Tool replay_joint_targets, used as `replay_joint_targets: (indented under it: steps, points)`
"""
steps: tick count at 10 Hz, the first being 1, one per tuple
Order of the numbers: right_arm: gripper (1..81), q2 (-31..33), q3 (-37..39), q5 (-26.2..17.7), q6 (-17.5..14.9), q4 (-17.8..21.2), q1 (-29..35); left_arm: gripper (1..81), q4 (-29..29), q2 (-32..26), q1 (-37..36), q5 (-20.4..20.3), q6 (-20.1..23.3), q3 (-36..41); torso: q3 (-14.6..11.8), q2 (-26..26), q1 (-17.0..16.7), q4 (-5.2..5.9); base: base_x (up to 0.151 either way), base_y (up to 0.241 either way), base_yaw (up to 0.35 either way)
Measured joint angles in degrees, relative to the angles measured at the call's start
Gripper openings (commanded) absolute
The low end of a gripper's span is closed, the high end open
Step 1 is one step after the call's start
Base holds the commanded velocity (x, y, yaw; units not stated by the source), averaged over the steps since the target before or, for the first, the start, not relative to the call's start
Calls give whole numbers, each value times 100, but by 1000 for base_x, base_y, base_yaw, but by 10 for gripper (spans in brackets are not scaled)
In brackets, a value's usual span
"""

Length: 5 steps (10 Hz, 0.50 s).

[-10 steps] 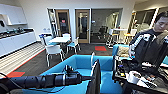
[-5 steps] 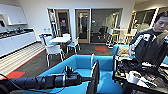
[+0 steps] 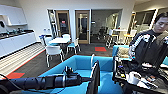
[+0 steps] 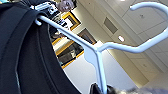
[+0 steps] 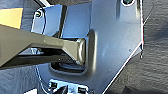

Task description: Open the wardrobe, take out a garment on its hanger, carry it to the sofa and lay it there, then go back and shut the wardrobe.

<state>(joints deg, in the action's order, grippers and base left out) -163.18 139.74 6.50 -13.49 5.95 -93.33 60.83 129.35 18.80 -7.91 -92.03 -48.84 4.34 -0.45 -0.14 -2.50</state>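
Head view: left arm (image 3: 37, 82) came in from 9 o'clock, low, reaching toward frame centre. Its gripper (image 3: 90, 79) sat at the hanger (image 3: 92, 61), w/ the garment (image 3: 94, 80) hanging edge-on as a dark strip at approx 6 o'clock. Directly behind lay the sofa (image 3: 82, 63), bright blue, garment in front of its seat. White chairs (image 3: 53, 51) and a table stood at 10 o'clock; a person (image 3: 147, 47) w/ a control rig at 3 o'clock, beside a cart (image 3: 140, 80) of gear.

Left wrist view gave what the head view couldn't: the hanger (image 4: 100, 50) close up, white neck and curved hook against the ceiling, black garment (image 4: 25, 57) draped over one shoulder arm. Left gripper (image 4: 98, 89) had jaws pinching one of the hanger's shoulder arms.

Right wrist view: robot's own dark plate and jointed bar over dark carpet (image 5: 155, 50). Right jaws: spread wide.
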Motion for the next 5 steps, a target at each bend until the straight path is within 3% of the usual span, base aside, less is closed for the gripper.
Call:
replay_joint_targets:
  steps: [3,5]
  points:
    - [811,-2,0,35,0,0,98,10,0,13,-6,9,2,-22,4,2,14,0,87,0,0]
    - [811,-21,0,30,0,-22,77,10,2,16,-11,6,5,-22,162,0,13,0,87,0,0]
